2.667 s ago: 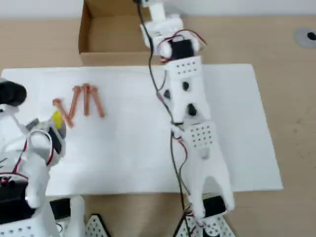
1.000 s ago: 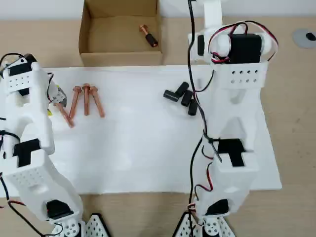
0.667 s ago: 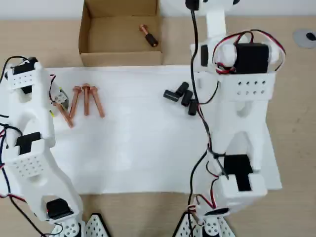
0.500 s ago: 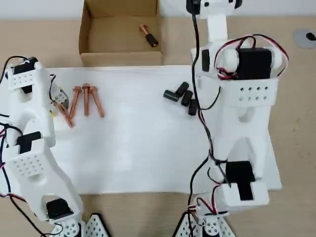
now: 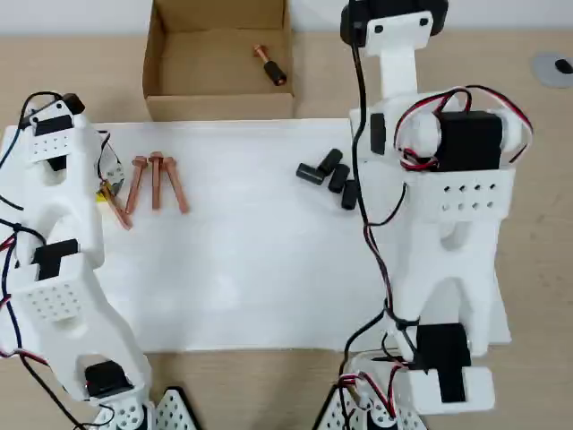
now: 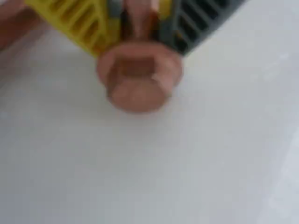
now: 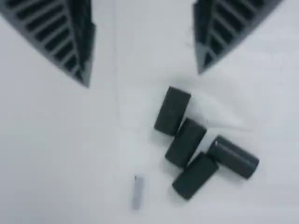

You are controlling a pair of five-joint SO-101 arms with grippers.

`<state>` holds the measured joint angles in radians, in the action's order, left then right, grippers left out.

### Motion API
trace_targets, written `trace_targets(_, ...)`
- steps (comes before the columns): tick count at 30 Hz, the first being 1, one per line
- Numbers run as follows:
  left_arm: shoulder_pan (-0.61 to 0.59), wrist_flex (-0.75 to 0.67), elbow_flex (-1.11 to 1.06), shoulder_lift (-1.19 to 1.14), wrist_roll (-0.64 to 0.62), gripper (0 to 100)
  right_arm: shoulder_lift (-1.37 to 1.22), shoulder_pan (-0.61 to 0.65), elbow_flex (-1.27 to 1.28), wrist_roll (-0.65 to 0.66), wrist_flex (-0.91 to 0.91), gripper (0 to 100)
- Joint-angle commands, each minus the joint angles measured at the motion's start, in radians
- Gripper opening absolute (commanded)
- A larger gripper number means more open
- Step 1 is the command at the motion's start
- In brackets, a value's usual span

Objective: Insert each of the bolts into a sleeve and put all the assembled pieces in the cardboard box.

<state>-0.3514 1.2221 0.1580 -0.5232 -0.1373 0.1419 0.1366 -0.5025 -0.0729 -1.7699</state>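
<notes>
My left gripper [image 6: 139,21] is shut on a copper bolt [image 6: 139,77]; its hexagonal head faces the camera just above the white mat. From above, that gripper [image 5: 106,184] sits at the head end of the leftmost bolt [image 5: 119,213], beside three more bolts [image 5: 157,182]. Several black sleeves [image 7: 187,142] lie in a cluster beyond my right gripper [image 7: 142,46], which hangs open over the mat. The same sleeves [image 5: 331,176] lie next to the right arm. One assembled piece [image 5: 269,64] lies in the cardboard box [image 5: 157,63].
The white mat [image 5: 242,260] covers part of the wooden table [image 5: 537,179]. The box stands off the mat's far edge. A small grey scrap [image 7: 138,191] lies on the mat near the sleeves. The right arm's body [image 5: 452,206] stands over the mat's right side.
The right arm has drawn back from the box, leaving an assembled piece inside, and now hangs by the sleeves. The left arm has come down onto the leftmost bolt.
</notes>
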Motion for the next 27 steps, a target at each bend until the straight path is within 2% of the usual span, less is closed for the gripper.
trace_targets(1, 0.002, -0.018, 0.0, 0.004, 0.025, 1, 0.058, -0.015, 0.054, 0.0, 0.029, 18.1)
trace_targets(4, 0.005, 0.017, 0.006, 0.093, 0.029, 1, 0.051, -0.01, 0.13, 0.0, 0.048, 18.1)
trace_targets(7, 0.051, 0.028, -0.037, 0.231, 0.087, 1, 0.012, -0.015, 0.232, 0.011, 0.12, 18.1)
trace_targets(10, 0.11, 0.028, -0.121, 0.401, 0.094, 1, -0.061, -0.005, 0.302, 0.086, 0.204, 18.1)
trace_targets(14, 0.153, -0.002, -0.292, 0.656, 0.087, 1, -0.157, 0.047, 0.305, 0.244, 0.201, 18.1)
trace_targets(27, 0.123, -0.334, -1.0, 1.537, 0.023, 1, -0.349, 0.067, 0.206, 0.885, 0.173, 18.3)
